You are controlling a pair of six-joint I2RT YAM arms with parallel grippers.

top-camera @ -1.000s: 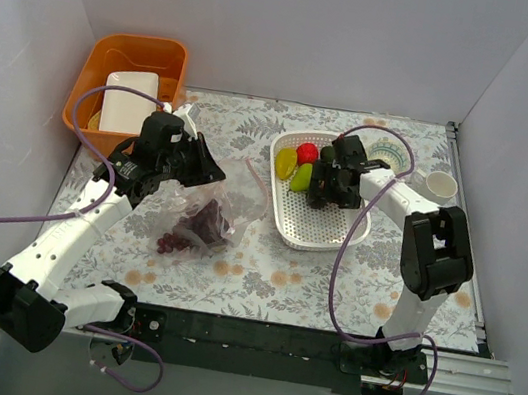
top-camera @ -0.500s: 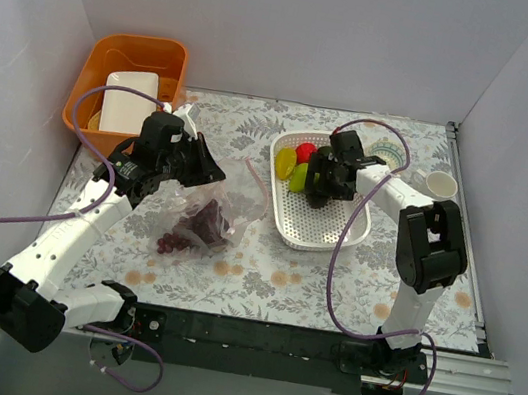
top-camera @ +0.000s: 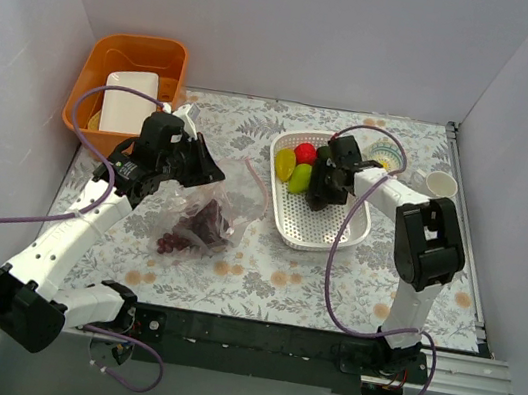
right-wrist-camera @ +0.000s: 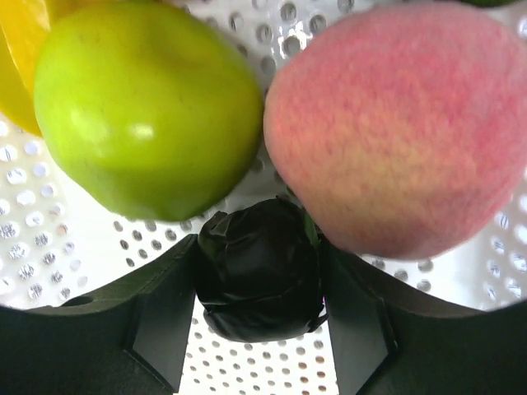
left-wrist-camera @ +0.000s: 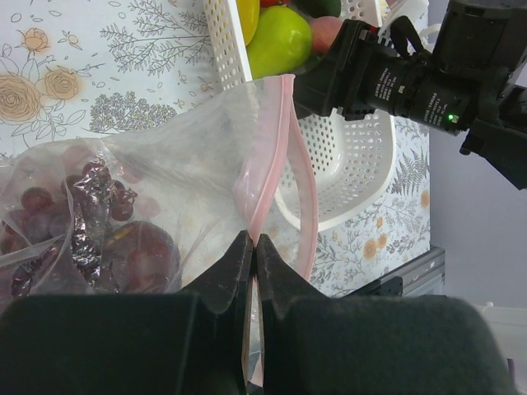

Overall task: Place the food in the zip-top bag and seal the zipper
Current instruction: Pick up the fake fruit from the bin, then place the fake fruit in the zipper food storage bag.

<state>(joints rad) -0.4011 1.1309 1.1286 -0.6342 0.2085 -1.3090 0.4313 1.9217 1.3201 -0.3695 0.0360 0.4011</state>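
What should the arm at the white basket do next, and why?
Probably tighten the right gripper on the dark fruit. It sits between the fingers, beside the green fruit and pink fruit in the basket, while the left gripper holds the bag by its pink strip.

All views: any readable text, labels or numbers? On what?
No text can be read in any view.
White print on the right arm's black housing, left wrist view: too small and blurred to read.
No print shows on the bag, the basket, the green fruit or the pink fruit.
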